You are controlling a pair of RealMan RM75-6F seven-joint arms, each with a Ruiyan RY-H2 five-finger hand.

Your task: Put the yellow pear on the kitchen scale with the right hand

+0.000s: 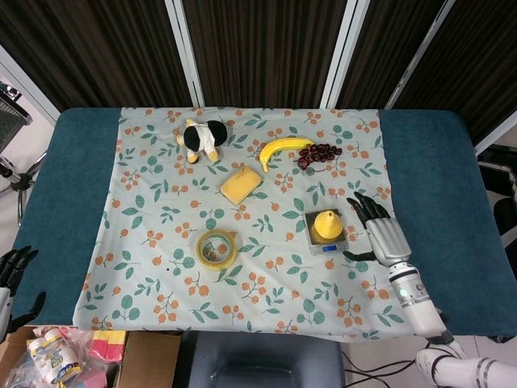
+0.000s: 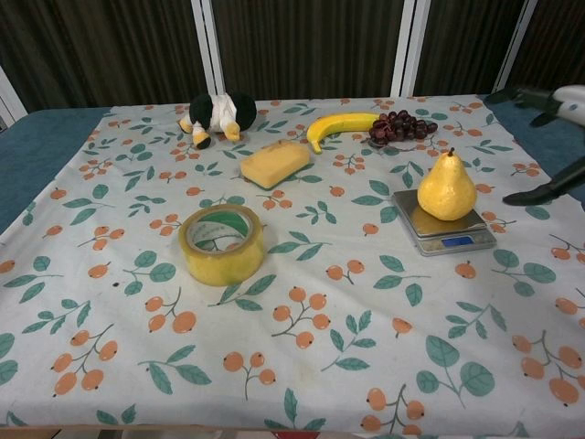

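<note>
The yellow pear (image 1: 327, 225) (image 2: 447, 187) stands upright on the small silver kitchen scale (image 1: 325, 240) (image 2: 446, 233), right of the table's middle. My right hand (image 1: 382, 232) (image 2: 548, 137) is open, fingers spread, a short way to the right of the scale and apart from the pear. Its fingers and part of its palm show at the chest view's right edge. My left hand (image 1: 11, 275) hangs off the table's left side at the head view's lower left, fingers apart and holding nothing.
On the floral cloth lie a roll of yellow tape (image 1: 216, 247), a yellow sponge (image 1: 241, 185), a banana (image 1: 283, 149), dark grapes (image 1: 319, 153) and a black-and-white plush toy (image 1: 201, 139). Boxes (image 1: 97, 347) sit below the table's front left.
</note>
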